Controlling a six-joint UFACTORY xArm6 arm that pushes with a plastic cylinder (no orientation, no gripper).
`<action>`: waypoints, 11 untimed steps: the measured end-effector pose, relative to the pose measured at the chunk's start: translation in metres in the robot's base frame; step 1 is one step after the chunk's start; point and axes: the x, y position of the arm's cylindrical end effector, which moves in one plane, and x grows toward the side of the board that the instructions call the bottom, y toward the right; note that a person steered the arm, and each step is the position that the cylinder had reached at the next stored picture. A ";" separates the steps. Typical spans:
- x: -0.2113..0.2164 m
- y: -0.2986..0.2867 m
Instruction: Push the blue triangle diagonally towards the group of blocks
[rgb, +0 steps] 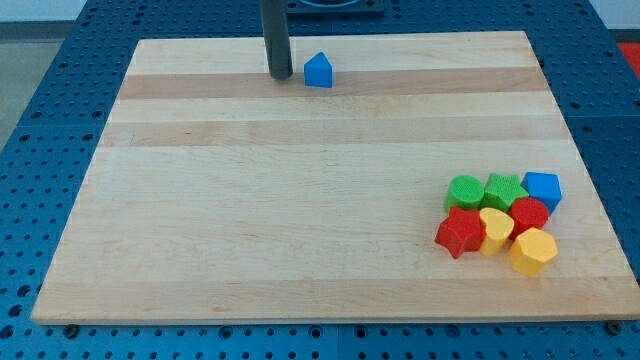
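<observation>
My tip (280, 76) rested on the wooden worktop (300, 200) near its top edge, left of centre, just beside the blue triangle (318, 71) on that block's left, with a narrow gap between them. The arm ended in a plain dark rod, so there was no hand to be released or clenched, and nothing was grasped. Well apart, near the worktop's bottom right corner, the group of blocks sat packed together: a green round block (464, 191), a green star (504, 188) and a blue block (542, 189) along the back; a red star (460, 232), a yellow heart (495, 230), a red block (529, 214) and a yellow block (534, 251) in front.
</observation>
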 end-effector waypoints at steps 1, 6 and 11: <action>-0.011 0.023; -0.004 0.063; 0.065 0.106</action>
